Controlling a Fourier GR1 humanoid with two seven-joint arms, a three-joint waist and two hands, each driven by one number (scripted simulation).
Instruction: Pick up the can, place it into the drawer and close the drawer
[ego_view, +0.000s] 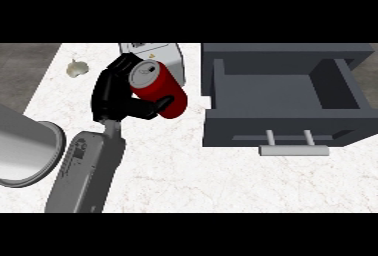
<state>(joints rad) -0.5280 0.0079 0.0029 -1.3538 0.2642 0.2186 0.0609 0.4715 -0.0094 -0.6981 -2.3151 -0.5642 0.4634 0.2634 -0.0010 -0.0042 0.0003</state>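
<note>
— One hand showing?
— Only the left hand (111, 97), in from 7 o'clock. Right hand out of view.
— Holding what?
— Curled round the red soda can (159, 87): fingers over the far side, thumb pressed near the low end.
— Lie of the can?
— Tilted, seemingly raised off the marble counter (221, 180). Long axis from 11 to 5 o'clock, silver lid toward 11. At 3 o'clock of the palm.
— And the drawer?
— Open drawer (269, 90) at 3 o'clock from the can, a narrow gap between, grey floor bare, handle (294, 149) toward 6.
— Next, as a judgement?
— Probably a carry toward 3 o'clock, over the drawer's left wall, minding that edge with the can's low end. Closing would mean pushing the front toward 12.
— Anything close by?
— Garlic bulb (76, 68) at 10 o'clock, white box (162, 52) just behind the can at 12. Neither across the path.
</note>
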